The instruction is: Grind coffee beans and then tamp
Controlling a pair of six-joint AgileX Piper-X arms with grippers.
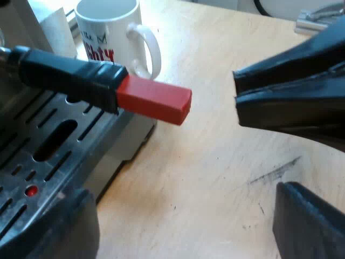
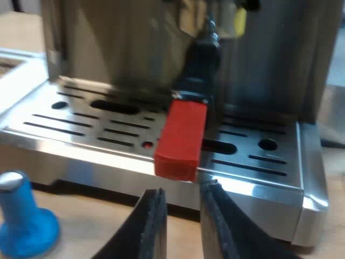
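Nearest, the right gripper (image 2: 180,202) has its two black fingers a narrow gap apart, gripping nothing. It sits just short of the holder's red handle end (image 2: 180,141), apparently not touching it. A blue tamper (image 2: 22,222) stands upright on the wooden table (image 2: 86,218) by the drip tray's (image 2: 81,127) front edge. The handle juts out over that edge from the espresso machine (image 2: 118,38). The left gripper (image 1: 257,143) gapes wide and empty near the red end. Beyond it, a white mug (image 1: 110,32) stands beside the machine.

wooden table (image 1: 215,162) under machine (image 2: 108,54), mug (image 1: 110,32), blue tamper (image 2: 24,221)
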